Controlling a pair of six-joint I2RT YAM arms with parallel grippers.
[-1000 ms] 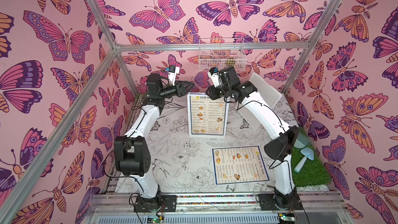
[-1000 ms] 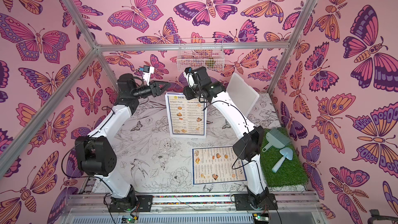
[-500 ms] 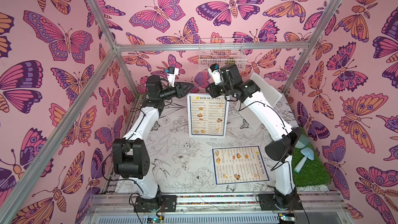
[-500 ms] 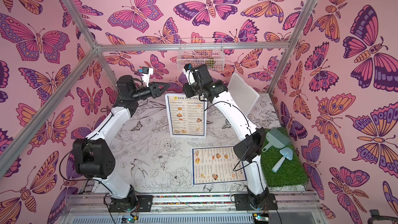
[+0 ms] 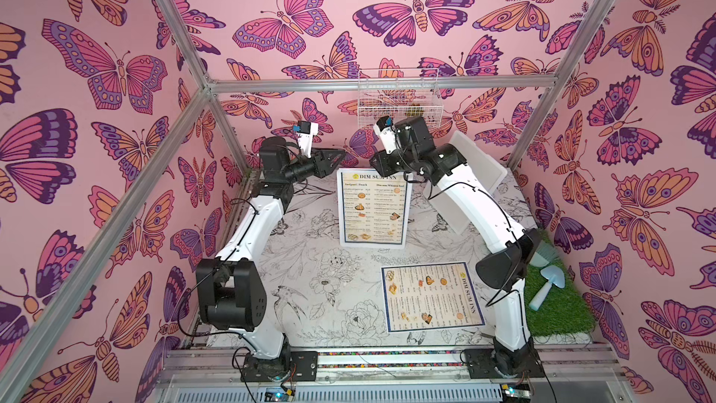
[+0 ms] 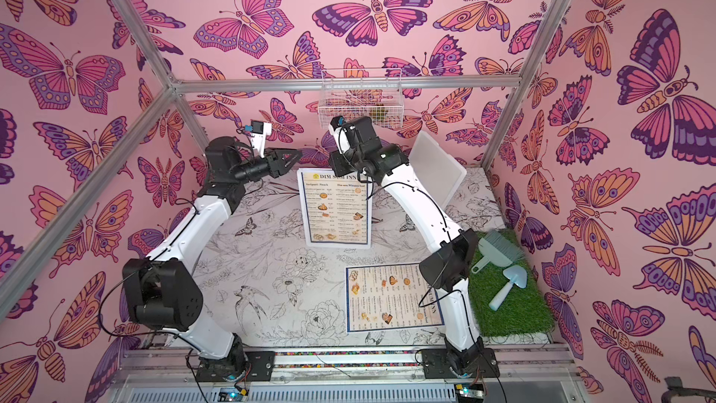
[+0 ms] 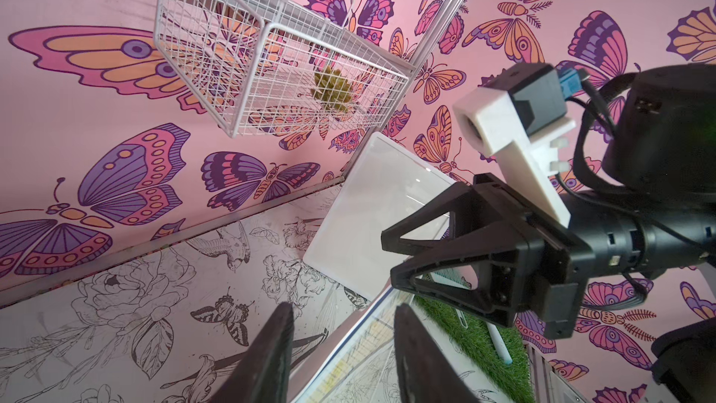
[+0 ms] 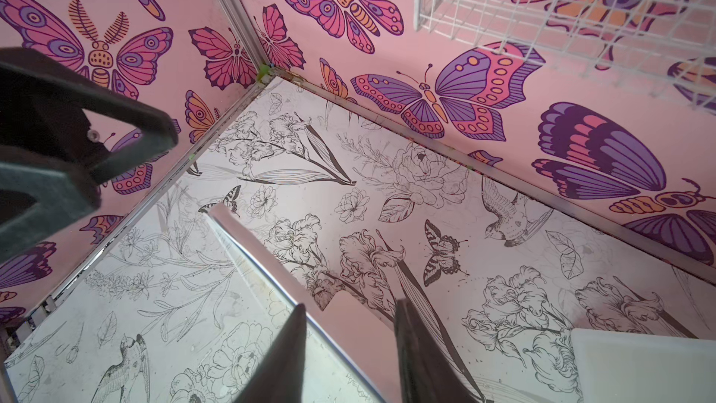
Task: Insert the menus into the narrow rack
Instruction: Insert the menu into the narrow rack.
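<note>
So far one sheet has reached the narrow white rack on the table, so by my reckoning one insertion is left to do. One menu (image 5: 372, 207) is tilted up in the rack, its top edge running between the fingers of the left pincer (image 7: 343, 306) and the right pincer (image 8: 348, 308). Each stands part open with a gap beside the sheet, and no firm pinch shows. The second menu (image 5: 431, 297) lies flat on the bench (image 5: 310, 265), untouched.
</note>
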